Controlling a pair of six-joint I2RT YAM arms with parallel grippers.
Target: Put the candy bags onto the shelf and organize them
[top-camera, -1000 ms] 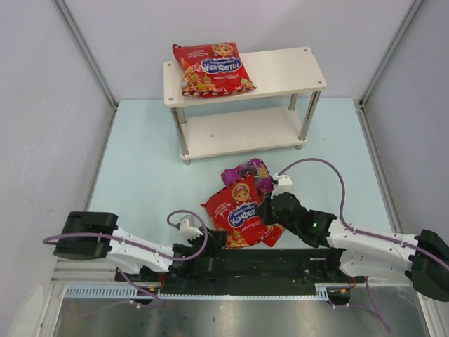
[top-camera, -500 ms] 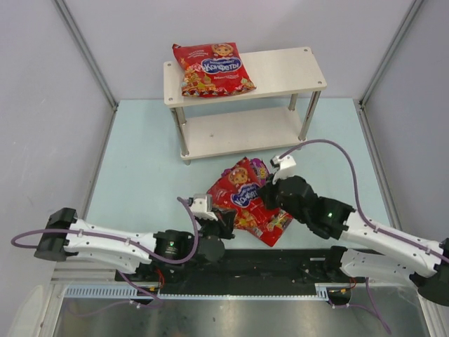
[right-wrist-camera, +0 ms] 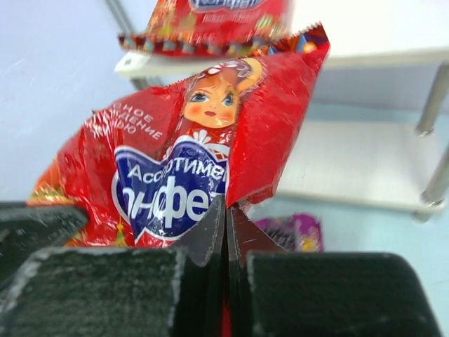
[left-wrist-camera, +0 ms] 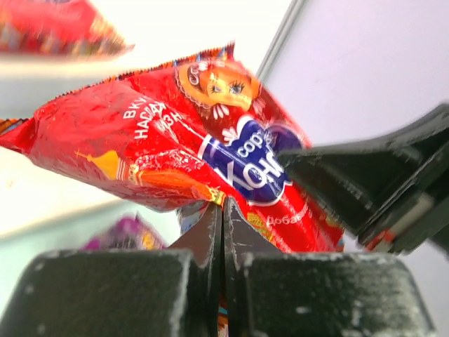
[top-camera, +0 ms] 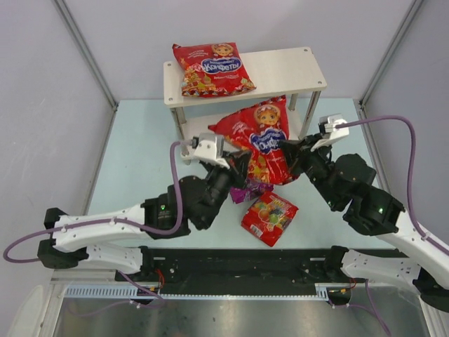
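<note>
The pale blue desk (top-camera: 133,140) runs out to grey walls, with the small two-tier light-wood shelf (top-camera: 295,70) at its far end. One large glossy red candy bag (top-camera: 212,68) lies on the left half of the top board. I hold its twin, a second large red bag with a blue label and doll face (top-camera: 256,137), in the air just before the shelf. My left gripper (left-wrist-camera: 222,210) is pinched tight on its lower edge, and my right gripper (right-wrist-camera: 226,210) is clamped on it from the other side.

I judge this to be the carry step. Next I must clear the top board's front edge and lay the bag on the bare right half. The corner posts end under the top board.

The small purple bag (top-camera: 247,191) and small red gummy bag (top-camera: 270,216) lie on the desk below. The purple one seems partly under my left arm.
</note>
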